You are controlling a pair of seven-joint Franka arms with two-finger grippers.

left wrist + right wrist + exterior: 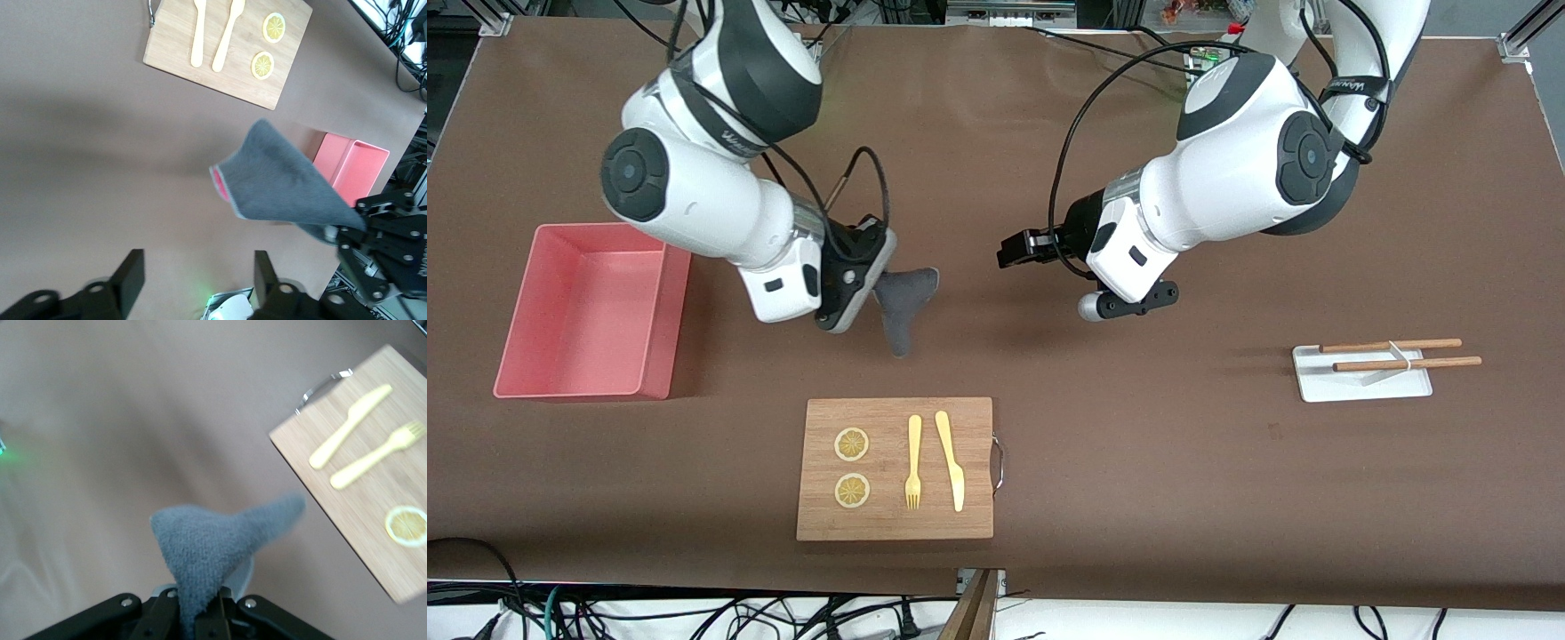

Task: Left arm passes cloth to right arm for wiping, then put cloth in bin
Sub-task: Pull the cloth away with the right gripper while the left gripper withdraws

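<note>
You have the handover done: the right gripper point(871, 267) has its jaws pinching the grey cloth point(903, 307), which hangs over the worktop point(1138, 462) between the two arms. The left gripper point(1018, 252) hangs beside it, jaws spread and empty. Wiping and the drop into the pink bin point(525, 338) remain.

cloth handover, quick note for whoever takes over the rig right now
Right gripper: shut on the cloth, hanging in the air over bare table.
Left gripper: open, empty, clear of the cloth, over bare table.
Bin: empty, at the right arm's end of the table.
Done: handover.
Left: wipe, then drop the cloth in the bin.
</note>
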